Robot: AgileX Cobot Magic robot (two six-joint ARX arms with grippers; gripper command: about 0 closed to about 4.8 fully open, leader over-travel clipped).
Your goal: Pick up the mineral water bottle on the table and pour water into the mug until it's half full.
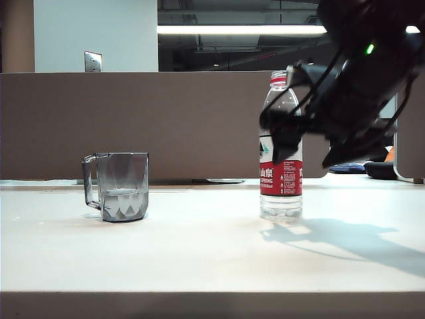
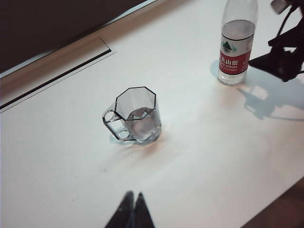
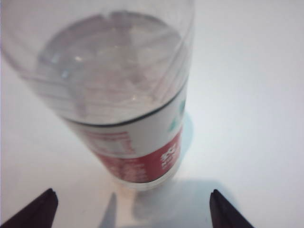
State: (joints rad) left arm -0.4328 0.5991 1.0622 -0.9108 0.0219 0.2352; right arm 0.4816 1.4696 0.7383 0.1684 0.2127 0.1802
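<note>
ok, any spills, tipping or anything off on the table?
Nothing stands out. Mineral water bottle and mug both stand upright, apart, table dry around them. Right gripper open beside the bottle, not gripping; left gripper shut, clear of the mug.

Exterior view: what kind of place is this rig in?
Probably an office or lab workspace: a brown partition backs the table, with a ceiling strip light and a wall switch plate behind.

Mineral water bottle [image 1: 281, 149] label [image 2: 233, 57]: "SPRING" in white on red band, Chinese characters above, green mountain logo. Smaller print unreadable.
</note>
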